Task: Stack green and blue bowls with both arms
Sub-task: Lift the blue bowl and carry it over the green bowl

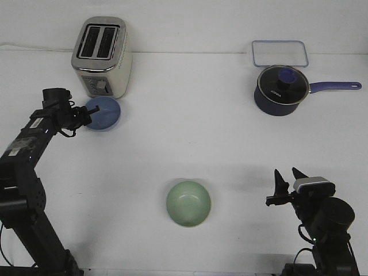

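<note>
- Blue bowl (104, 112) sits by the toaster (102, 56), far from the green bowl (188, 203) near the front middle of the table (184, 132).
- Left gripper (88, 116) is at the blue bowl's rim; I cannot tell if it pinches.
- Right gripper (287, 179) is spread, holding nothing.
- No stacking is done yet.

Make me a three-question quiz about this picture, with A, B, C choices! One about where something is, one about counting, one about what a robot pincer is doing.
1. Where is the blue bowl?
A. by the toaster
B. on the saucepan
C. inside the green bowl

2. How many bowls?
A. one
B. two
C. four

3. The right pincer is:
A. holding the green bowl
B. holding a lid
C. open, holding nothing

Answers: 1 A, it sits just below the toaster. 2 B, one blue, one green. 3 C, its fingers are spread apart over bare table.
</note>
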